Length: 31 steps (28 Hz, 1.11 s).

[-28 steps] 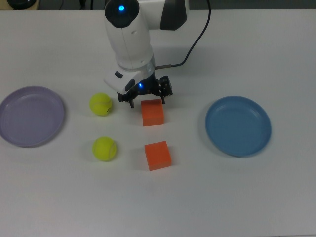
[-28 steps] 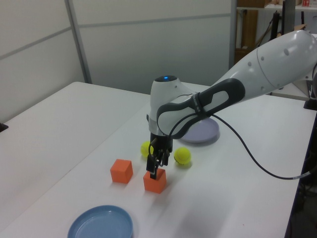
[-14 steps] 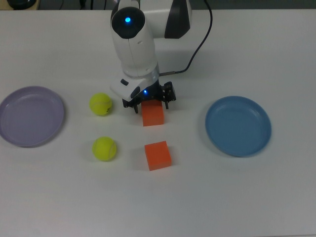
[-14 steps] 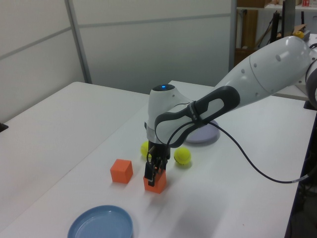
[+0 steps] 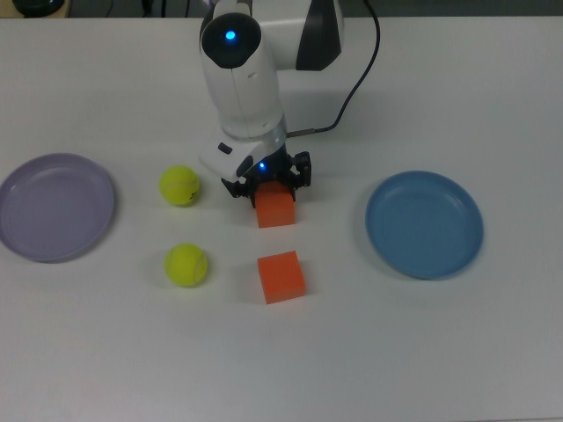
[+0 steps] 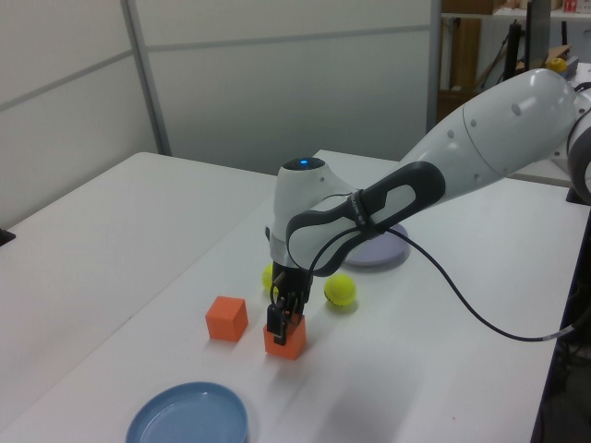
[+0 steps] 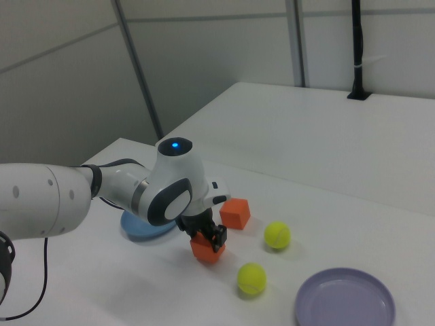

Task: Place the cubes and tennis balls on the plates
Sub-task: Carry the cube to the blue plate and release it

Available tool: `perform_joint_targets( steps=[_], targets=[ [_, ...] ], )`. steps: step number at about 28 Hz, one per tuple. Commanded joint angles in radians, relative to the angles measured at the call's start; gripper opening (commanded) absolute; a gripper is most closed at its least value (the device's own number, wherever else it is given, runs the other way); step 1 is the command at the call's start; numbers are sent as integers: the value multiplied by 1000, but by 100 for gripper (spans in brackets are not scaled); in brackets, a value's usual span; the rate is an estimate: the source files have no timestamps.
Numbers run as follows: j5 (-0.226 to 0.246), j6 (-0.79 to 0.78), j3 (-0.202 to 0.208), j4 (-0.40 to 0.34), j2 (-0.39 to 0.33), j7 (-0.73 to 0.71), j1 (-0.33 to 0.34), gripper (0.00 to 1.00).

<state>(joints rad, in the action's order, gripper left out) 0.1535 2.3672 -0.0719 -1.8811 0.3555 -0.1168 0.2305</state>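
Two orange cubes lie mid-table. My gripper (image 5: 271, 188) is lowered over the far cube (image 5: 275, 212), closing on it, one finger on each side of it; the left view shows the fingers (image 6: 275, 320) down at the cube (image 6: 286, 343). The second cube (image 5: 281, 276) sits free just in front. In the top view two tennis balls (image 5: 179, 185) (image 5: 186, 265) rest left of the cubes. The lavender plate (image 5: 57, 207) is at the top view's far left and the blue plate (image 5: 424, 224) at its right; both hold nothing.
The arm's white body and base (image 5: 264, 53) stand at the back of the table with a black cable (image 5: 356, 79) trailing off them. A wall and a post stand behind the table in the side views.
The gripper has come down and slightly toward the top view's right, from beside the far cube to straddling it. Balls, plates and the near cube have not moved.
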Motion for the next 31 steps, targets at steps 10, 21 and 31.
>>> perform_joint_targets(
  steps=[10, 21, 31],
  targets=[
    [-17, 7, -100, 126, -44, 66, 32, 0],
    [-201, 20, -204, 234, 49, 239, 85, 2],
    [-298, 29, -224, 287, 161, 318, 142, 4]
  ],
)
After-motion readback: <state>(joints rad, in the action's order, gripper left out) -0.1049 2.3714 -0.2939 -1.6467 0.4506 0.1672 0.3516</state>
